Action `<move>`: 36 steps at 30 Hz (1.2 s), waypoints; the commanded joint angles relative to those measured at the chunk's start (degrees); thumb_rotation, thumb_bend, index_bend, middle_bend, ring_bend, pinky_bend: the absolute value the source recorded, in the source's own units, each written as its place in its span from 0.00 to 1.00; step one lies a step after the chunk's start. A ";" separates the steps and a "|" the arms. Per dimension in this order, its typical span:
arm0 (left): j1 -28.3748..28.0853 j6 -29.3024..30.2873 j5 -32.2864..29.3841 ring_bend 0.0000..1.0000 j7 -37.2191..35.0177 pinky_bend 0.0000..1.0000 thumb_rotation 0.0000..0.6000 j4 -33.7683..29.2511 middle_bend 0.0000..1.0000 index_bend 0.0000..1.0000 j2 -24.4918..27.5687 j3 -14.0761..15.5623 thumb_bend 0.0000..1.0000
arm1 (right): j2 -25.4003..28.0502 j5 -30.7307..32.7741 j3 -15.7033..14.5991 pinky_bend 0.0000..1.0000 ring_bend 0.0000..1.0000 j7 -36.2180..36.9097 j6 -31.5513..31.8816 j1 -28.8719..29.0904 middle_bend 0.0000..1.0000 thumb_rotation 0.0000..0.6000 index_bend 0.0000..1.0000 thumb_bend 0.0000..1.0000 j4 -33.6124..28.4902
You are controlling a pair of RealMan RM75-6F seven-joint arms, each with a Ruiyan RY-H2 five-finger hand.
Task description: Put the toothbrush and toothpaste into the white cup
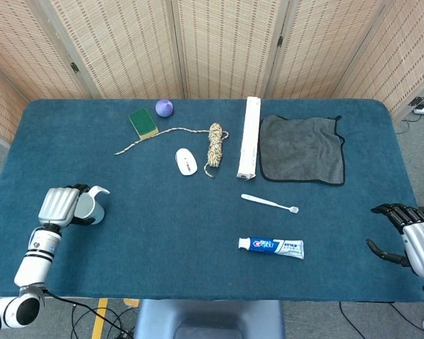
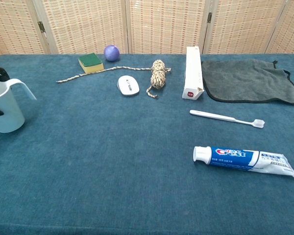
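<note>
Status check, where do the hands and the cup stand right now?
Left hand holds white cup, upright. Right hand open, empty, at table's edge. Toothbrush and toothpaste lie flat on table, untouched. Nothing between them and cup.
</note>
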 commanded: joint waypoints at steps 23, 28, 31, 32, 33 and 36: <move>-14.34 -7.58 8.45 0.47 4.78 0.74 0.95 -10.67 0.46 0.40 -9.60 -2.99 0.13 | 0.97 0.17 0.17 0.30 0.25 0.42 1.11 -0.69 0.30 1.00 0.30 0.19 -0.39; -16.99 -7.45 5.50 0.47 9.61 0.74 0.95 -8.54 0.45 0.39 -14.03 -3.01 0.13 | 1.06 0.12 0.00 0.30 0.25 0.44 1.35 -1.01 0.30 1.00 0.30 0.19 -0.40; -18.05 -7.18 3.87 0.46 11.52 0.74 0.94 -7.20 0.44 0.39 -16.08 -2.90 0.13 | 1.13 0.14 0.04 0.30 0.25 0.58 1.74 -1.24 0.30 1.00 0.30 0.19 -0.42; -18.30 -7.07 3.35 0.46 11.88 0.73 0.94 -6.80 0.44 0.38 -16.62 -2.92 0.13 | 1.13 0.11 0.04 0.30 0.25 0.61 1.85 -1.30 0.30 1.00 0.30 0.19 -0.42; -18.54 -6.87 2.97 0.46 12.31 0.73 0.93 -6.33 0.43 0.38 -17.15 -2.93 0.13 | 1.15 0.10 0.03 0.30 0.25 0.61 1.94 -1.36 0.30 1.00 0.30 0.19 -0.41; -19.24 -6.23 1.75 0.46 13.76 0.73 0.93 -4.66 0.43 0.35 -18.80 -2.71 0.13 | 1.19 0.14 0.06 0.30 0.25 0.70 2.22 -1.56 0.30 1.00 0.30 0.19 -0.44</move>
